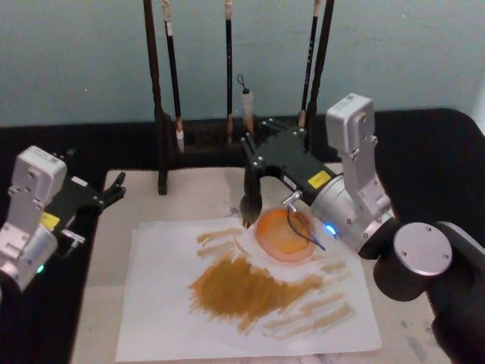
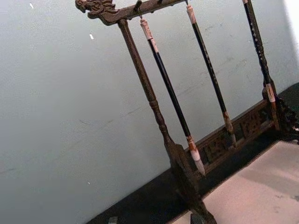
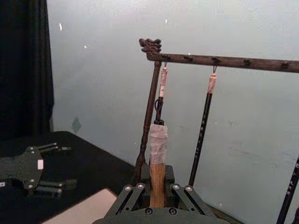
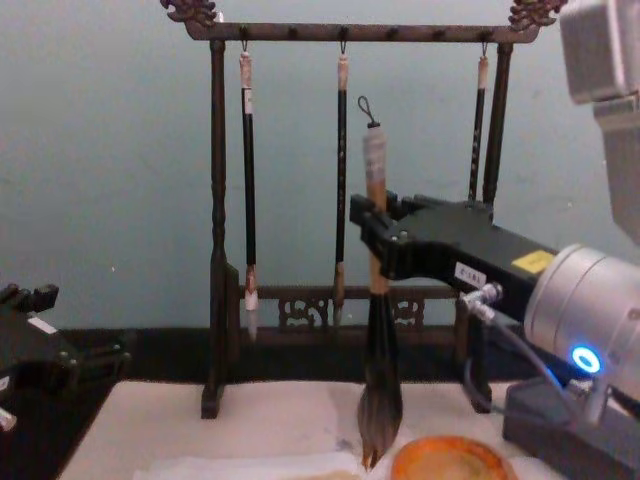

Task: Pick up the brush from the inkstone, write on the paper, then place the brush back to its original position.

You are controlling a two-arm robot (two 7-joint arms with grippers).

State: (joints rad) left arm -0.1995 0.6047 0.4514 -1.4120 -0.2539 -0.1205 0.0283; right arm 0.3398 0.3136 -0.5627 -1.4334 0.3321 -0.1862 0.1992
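My right gripper (image 1: 254, 163) is shut on the brush (image 4: 380, 390) and holds it upright by its tan handle (image 3: 157, 179). The bushy dark bristles hang tip-down just above the back edge of the paper (image 1: 159, 303), close beside the left of the inkstone (image 1: 286, 235). The round orange inkstone (image 4: 450, 462) rests on the paper's back right part. Broad brown strokes (image 1: 250, 292) cover the middle of the sheet. Off the mat's left edge, my left gripper (image 1: 114, 189) sits parked and open with nothing in it.
A dark wooden brush rack (image 4: 215, 250) stands behind the paper with three slim dark brushes (image 4: 246, 180) hanging from its top bar. The brush's capped top rises close in front of them. A beige mat (image 1: 189, 197) lies under the paper on the black table.
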